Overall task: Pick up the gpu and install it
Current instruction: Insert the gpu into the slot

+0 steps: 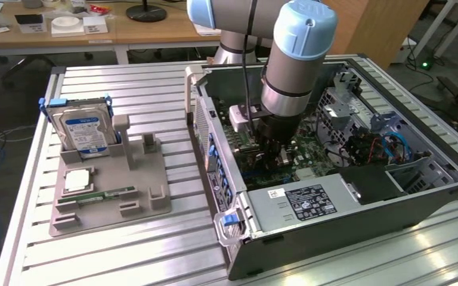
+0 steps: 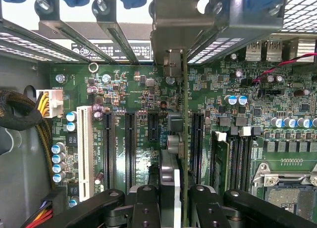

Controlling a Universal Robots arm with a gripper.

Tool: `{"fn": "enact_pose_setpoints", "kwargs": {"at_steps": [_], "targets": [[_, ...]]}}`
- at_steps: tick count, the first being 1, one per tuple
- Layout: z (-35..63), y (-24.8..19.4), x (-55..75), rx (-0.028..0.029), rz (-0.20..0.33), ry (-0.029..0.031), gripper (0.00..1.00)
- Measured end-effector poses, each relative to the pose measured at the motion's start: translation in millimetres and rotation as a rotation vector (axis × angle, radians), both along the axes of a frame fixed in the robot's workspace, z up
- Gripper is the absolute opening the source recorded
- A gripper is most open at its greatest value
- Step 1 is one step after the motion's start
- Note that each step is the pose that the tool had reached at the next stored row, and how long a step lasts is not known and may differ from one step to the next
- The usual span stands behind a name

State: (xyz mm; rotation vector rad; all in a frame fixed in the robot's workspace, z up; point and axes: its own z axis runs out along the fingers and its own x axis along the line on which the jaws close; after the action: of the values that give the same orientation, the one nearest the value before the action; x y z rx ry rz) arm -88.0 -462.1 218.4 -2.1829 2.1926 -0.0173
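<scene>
One gpu (image 2: 184,139) stands edge-on in my gripper (image 2: 171,198), pinched between my fingers (image 2: 146,203) above the motherboard (image 2: 124,89) inside the computer case (image 1: 420,196).

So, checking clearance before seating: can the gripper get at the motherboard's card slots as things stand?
Probably yes. The gripper, shut on the gpu held edge-on, is inside the open computer case over the black slots. Nothing lies across them, and the cable bundle sits off to one side.
</scene>
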Motion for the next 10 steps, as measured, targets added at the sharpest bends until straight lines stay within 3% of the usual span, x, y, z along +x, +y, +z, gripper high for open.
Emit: {"fn": "enact_pose_setpoints", "kwargs": {"at_steps": [10], "targets": [[1.9,0.0,0.1,0.0001,0.000,0.0007,0.28]]}}
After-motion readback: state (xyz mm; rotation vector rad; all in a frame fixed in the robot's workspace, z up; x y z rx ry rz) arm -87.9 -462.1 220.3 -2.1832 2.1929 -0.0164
